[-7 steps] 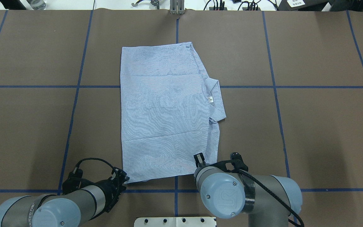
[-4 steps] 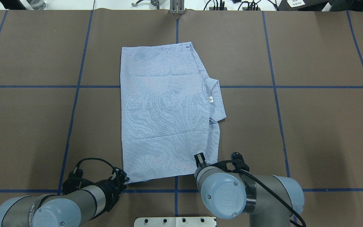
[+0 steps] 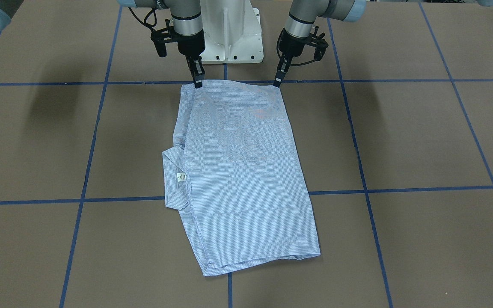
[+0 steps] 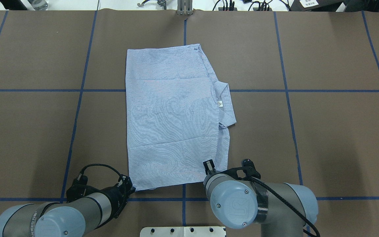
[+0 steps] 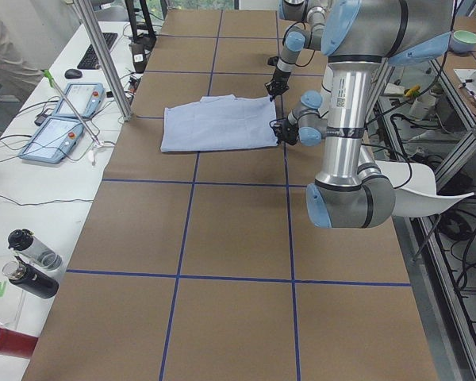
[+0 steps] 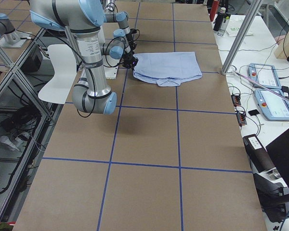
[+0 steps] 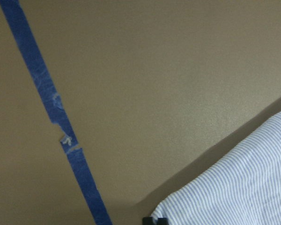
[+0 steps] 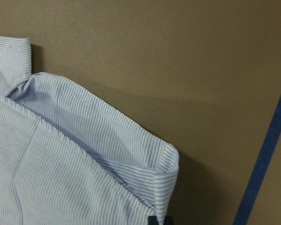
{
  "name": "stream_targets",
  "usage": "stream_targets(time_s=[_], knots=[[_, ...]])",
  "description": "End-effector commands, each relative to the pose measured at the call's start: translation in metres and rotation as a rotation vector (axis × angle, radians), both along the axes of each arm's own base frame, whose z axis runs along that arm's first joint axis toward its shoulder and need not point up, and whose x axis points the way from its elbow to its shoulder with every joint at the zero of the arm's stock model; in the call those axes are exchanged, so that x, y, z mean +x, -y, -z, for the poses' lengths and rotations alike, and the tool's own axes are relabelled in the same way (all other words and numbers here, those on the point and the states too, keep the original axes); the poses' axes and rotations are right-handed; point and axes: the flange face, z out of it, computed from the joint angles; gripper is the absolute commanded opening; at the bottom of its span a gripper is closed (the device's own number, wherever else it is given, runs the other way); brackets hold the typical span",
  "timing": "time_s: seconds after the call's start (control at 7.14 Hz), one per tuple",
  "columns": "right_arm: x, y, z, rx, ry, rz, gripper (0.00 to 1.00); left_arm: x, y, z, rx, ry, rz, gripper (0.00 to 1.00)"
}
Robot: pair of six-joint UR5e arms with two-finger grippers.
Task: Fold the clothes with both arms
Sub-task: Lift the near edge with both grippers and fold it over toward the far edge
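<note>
The light-blue striped shirt [image 4: 173, 121] lies folded flat mid-table, its collar [image 4: 224, 102] and white label pointing to my right. My left gripper [image 3: 277, 83] is shut on the near left corner of the shirt [image 3: 242, 171], low at the table. My right gripper [image 3: 197, 84] is shut on the near right corner. The left wrist view shows that corner of the shirt [image 7: 243, 187] running down to a black fingertip [image 7: 154, 220]. In the right wrist view, the doubled hem of the shirt [image 8: 61, 164] meets a fingertip [image 8: 159, 219]. From overhead, my right gripper's fingertip shows past the arm.
The white pedestal base [image 3: 229, 38] stands just behind the grippers. Blue tape lines [image 4: 77, 112] grid the brown table. A metal post [image 4: 184, 8] stands at the far edge. Control tablets [image 5: 67, 119] and bottles [image 5: 32, 262] sit on the white bench beyond it.
Both arms have shifted only very slightly. The shirt lies as it did before.
</note>
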Motion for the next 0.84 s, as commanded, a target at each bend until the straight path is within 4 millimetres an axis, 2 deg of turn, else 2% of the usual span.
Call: stream_targets(time_s=[0.0, 0.14, 0.28, 0.56, 0.7], knots=[[0.003, 0.001, 0.003, 0.001, 0.006, -0.003, 0.0, -0.012, 0.004, 0.018, 0.004, -0.038, 0.007, 0.0], [0.013, 0.004, 0.012, 0.003, 0.031, -0.012, 0.0, -0.029, 0.007, 0.036, 0.013, -0.078, 0.01, 0.0], [0.021, 0.009, 0.015, 0.005, 0.042, -0.023, 0.0, -0.032, 0.006, 0.041, 0.013, -0.064, 0.006, 0.0], [0.038, 0.041, 0.023, 0.007, 0.045, -0.083, 0.0, -0.05, 0.028, 0.053, 0.064, -0.061, 0.015, 0.0], [0.045, 0.05, 0.026, 0.008, 0.04, -0.103, 0.0, -0.064, 0.047, 0.07, 0.101, -0.08, 0.029, 0.0]])
